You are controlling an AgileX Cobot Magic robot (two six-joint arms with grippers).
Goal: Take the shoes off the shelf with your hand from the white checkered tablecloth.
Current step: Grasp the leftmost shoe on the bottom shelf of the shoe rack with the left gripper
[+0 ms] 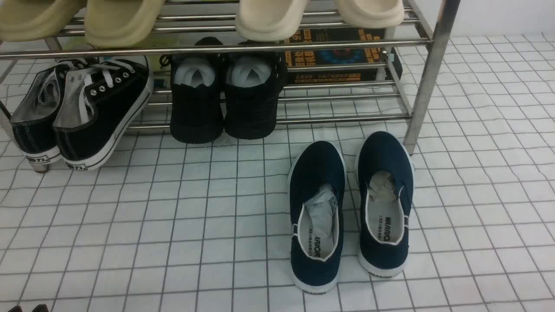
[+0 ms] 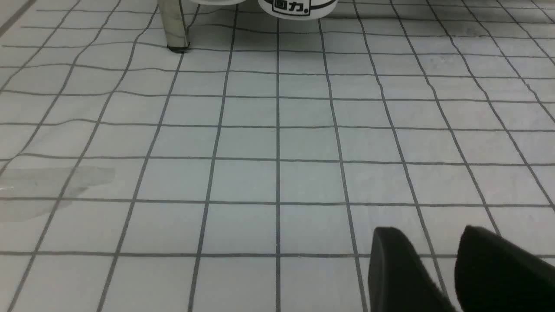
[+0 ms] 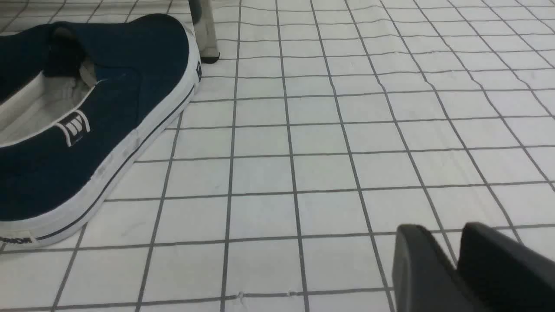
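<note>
The black canvas sneakers (image 1: pixel 99 112) with white laces lie on the bottom tier of the steel shelf (image 1: pixel 429 73) at its left end, with their white heels hanging over the white checkered tablecloth (image 1: pixel 195 225). One heel shows at the far edge of the left wrist view (image 2: pixel 297 8). My left gripper (image 2: pixel 431 234) is slightly open and empty, low over the cloth, well short of the sneakers. Only its tips show in the front view (image 1: pixel 28 308). My right gripper (image 3: pixel 444 229) is slightly open and empty over bare cloth, right of the navy slip-ons.
A pair of navy slip-ons (image 1: pixel 316 216) stands on the cloth near the shelf's right leg, and one shows in the right wrist view (image 3: pixel 86 112). All-black shoes stuffed with paper (image 1: pixel 225 104) sit mid-shelf. Beige slippers (image 1: pixel 269 17) are on the tier above. A shelf leg (image 2: pixel 173 26) stands by the sneakers.
</note>
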